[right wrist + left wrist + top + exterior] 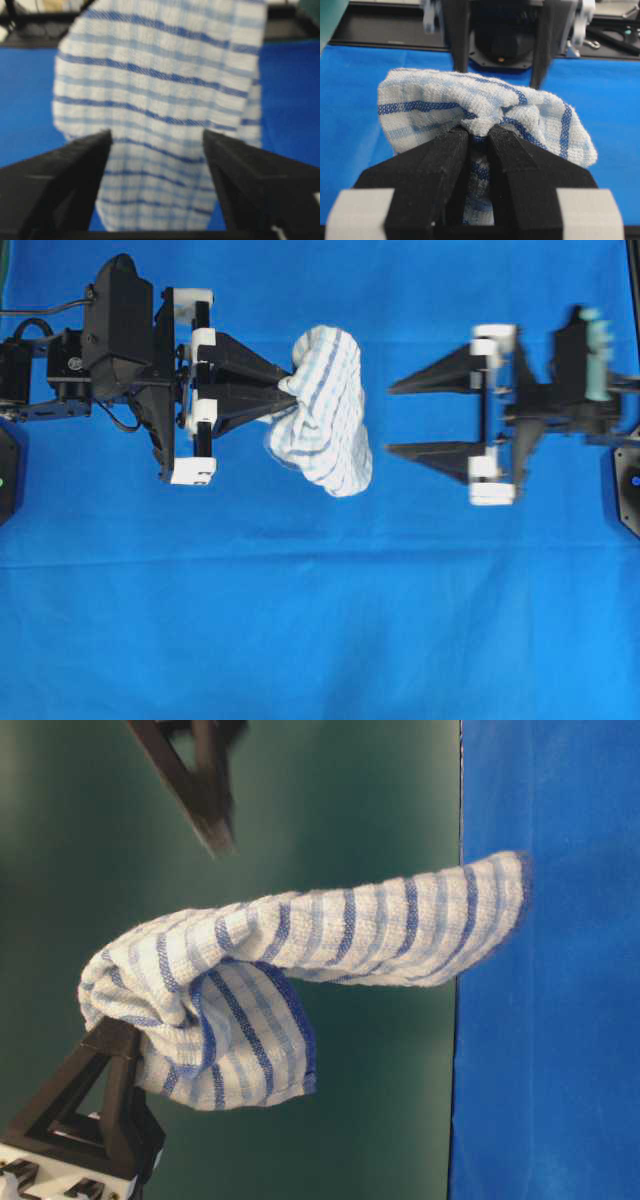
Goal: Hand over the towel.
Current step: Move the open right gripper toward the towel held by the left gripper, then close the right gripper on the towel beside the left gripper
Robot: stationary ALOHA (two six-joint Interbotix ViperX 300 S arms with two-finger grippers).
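Observation:
The towel (pixel 322 410) is a small white cloth with blue stripes, bunched and hanging in the air over the large blue cloth (pixel 320 620). My left gripper (pixel 288 386) is shut on the towel's left end. The pinch shows in the left wrist view, where the towel (pixel 470 107) is squeezed at the gripper (pixel 479 131). In the table-level view the towel (pixel 300 970) droops, one end hanging free in front of the blue cloth (pixel 550 1020). My right gripper (pixel 392 418) is open, just right of the towel and apart from it. In the right wrist view the towel (pixel 160 100) fills the space ahead of the gripper (pixel 157 137).
The large plain blue cloth covers the whole table under both arms. The left arm's base (pixel 60 370) stands at the left edge and the right arm's base (pixel 590 390) at the right edge. Dark green background (pixel 100 870) lies behind the table-level view.

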